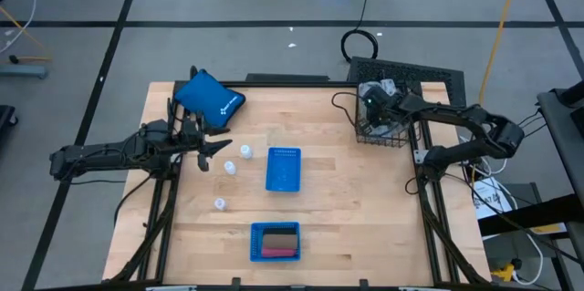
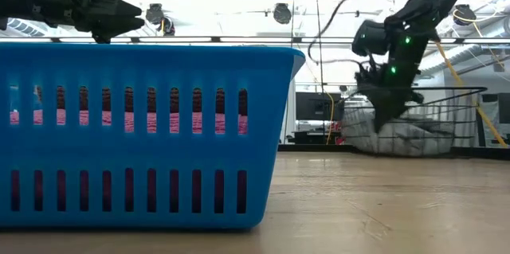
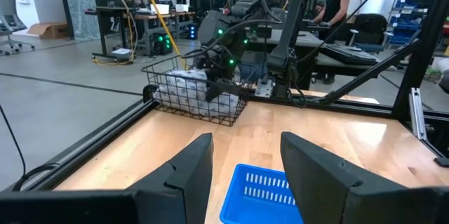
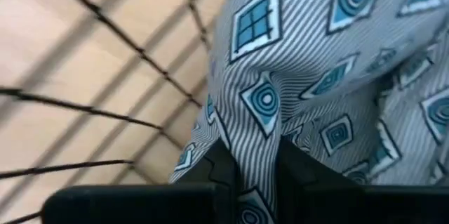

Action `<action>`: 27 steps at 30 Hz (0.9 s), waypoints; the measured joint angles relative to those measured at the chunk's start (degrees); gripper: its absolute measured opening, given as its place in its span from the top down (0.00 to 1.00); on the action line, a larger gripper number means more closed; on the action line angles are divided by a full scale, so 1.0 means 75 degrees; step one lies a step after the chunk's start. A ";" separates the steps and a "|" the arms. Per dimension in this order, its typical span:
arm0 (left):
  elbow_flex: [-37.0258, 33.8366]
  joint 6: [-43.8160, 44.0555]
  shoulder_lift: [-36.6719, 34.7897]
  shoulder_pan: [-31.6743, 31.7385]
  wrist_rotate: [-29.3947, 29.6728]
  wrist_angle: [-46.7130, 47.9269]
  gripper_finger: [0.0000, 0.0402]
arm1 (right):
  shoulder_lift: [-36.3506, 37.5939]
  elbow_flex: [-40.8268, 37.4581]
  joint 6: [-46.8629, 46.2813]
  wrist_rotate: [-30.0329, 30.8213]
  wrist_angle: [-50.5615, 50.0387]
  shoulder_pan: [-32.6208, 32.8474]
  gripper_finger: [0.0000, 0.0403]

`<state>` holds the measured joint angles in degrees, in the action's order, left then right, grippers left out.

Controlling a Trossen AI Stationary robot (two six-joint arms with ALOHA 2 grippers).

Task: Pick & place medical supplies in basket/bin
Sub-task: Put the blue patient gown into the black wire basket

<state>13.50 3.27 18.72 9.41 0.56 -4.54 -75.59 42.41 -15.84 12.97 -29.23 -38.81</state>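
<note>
surface: wooden table (image 1: 347, 200); blue trays at centre (image 1: 284, 168) and 6 o'clock (image 1: 275, 241)
right gripper (image 4: 254, 161): inside wire basket (image 1: 383, 122) at 2 o'clock; pinched on patterned cloth (image 4: 316, 76)
left gripper (image 1: 219, 148): 9 o'clock, fingers apart, holding nothing
bottles: three white (image 1: 245, 151) (image 1: 230, 168) (image 1: 219, 203), left of centre tray

Readable text: none could be made out in any view
Blue pouch (image 1: 212, 99), upper left of the high view: bore a small white mark; too small to read

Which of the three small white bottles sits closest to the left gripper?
The bottle farthest from the front edge, beside the blue tray; the left gripper hangs open next to it.
</note>
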 joint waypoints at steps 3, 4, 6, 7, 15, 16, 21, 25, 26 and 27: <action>0.0000 0.0000 0.0003 -0.0001 0.0000 -0.0002 0.56 | 0.0270 -0.0009 0.0172 -0.0850 0.0389 0.0009 0.92; 0.0000 -0.0002 0.0001 -0.0002 0.0000 -0.0001 0.56 | 0.0403 -0.0009 0.0143 -0.1045 0.0516 0.0013 0.92; 0.0000 -0.0001 0.0003 0.0000 0.0000 -0.0001 0.56 | 0.0741 -0.0006 0.0015 -0.1340 0.0621 0.0017 0.92; 0.0000 -0.0002 0.0002 0.0000 0.0000 -0.0003 0.56 | 0.0926 -0.0006 -0.0016 -0.1443 0.0620 -0.0003 0.92; 0.0000 -0.0001 0.0002 -0.0002 0.0000 -0.0001 0.56 | 0.2487 -0.0006 -0.0671 -0.2524 0.0425 -0.0440 0.91; 0.0000 -0.0001 0.0003 -0.0003 0.0000 -0.0002 0.56 | 0.2630 -0.0006 -0.0745 -0.2776 0.0444 -0.0523 0.91; 0.0000 0.0000 0.0000 -0.0003 0.0000 0.0000 0.56 | 0.2892 -0.0006 -0.1013 -0.4075 0.0546 -0.0806 0.91; 0.0000 0.0000 0.0002 -0.0003 0.0000 0.0000 0.56 | 0.2702 -0.0008 -0.1007 -0.3911 0.0562 -0.0831 0.91; 0.0000 0.0000 0.0001 -0.0001 0.0000 0.0000 0.56 | 0.2628 -0.0042 -0.0996 -0.3747 0.0583 -0.0831 0.91; 0.0000 0.0000 0.0001 -0.0003 0.0000 0.0000 0.56 | 0.2551 -0.0090 -0.0967 -0.3566 0.0589 -0.0831 0.91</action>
<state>13.50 3.27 18.73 9.39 0.56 -4.54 -56.46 41.74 -23.08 -13.77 -24.82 -45.04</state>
